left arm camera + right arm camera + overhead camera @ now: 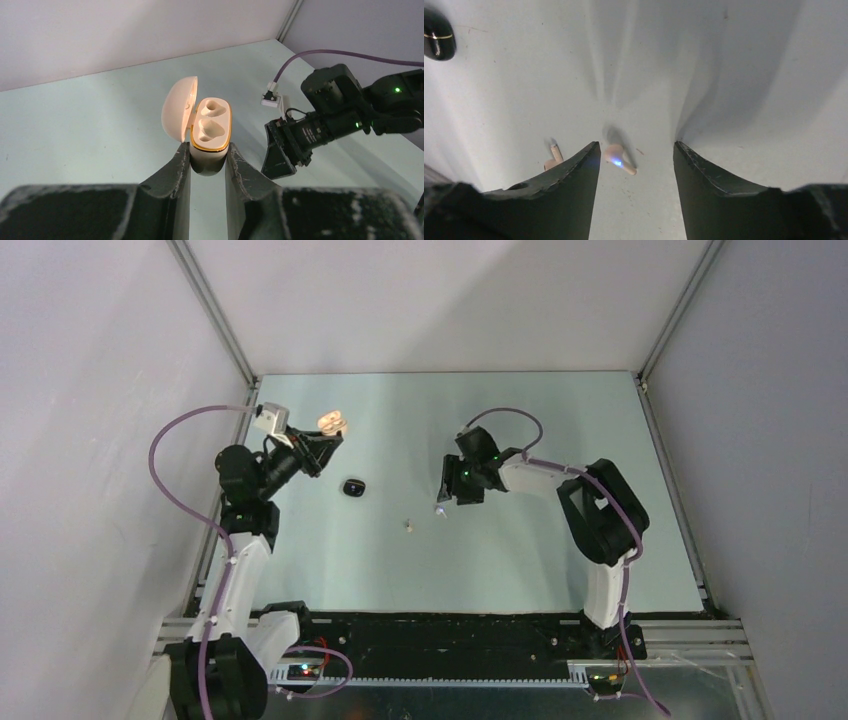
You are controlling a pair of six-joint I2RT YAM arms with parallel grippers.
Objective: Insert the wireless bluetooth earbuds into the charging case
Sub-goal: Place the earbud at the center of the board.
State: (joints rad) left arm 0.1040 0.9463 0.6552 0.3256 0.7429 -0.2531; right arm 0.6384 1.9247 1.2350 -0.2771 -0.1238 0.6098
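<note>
My left gripper point(207, 152) is shut on the charging case point(212, 127), a beige case with a gold rim held up off the table. Its lid is hinged open to the left and both sockets are empty. From above, the case point(333, 422) is at the back left. My right gripper point(636, 146) is open and low over the table. One pale earbud point(619, 158), glowing blue, lies between its fingers, close to the left one. The other earbud point(553, 157) lies outside the left finger, partly hidden by it. From above, the earbuds point(407, 526) point(440, 510) lie mid-table by the right gripper point(443, 502).
A small black rounded object with a gold line point(354, 487) lies on the table between the two grippers; it also shows in the right wrist view point(438, 40). The right arm point(340, 115) shows in the left wrist view. White walls enclose the table.
</note>
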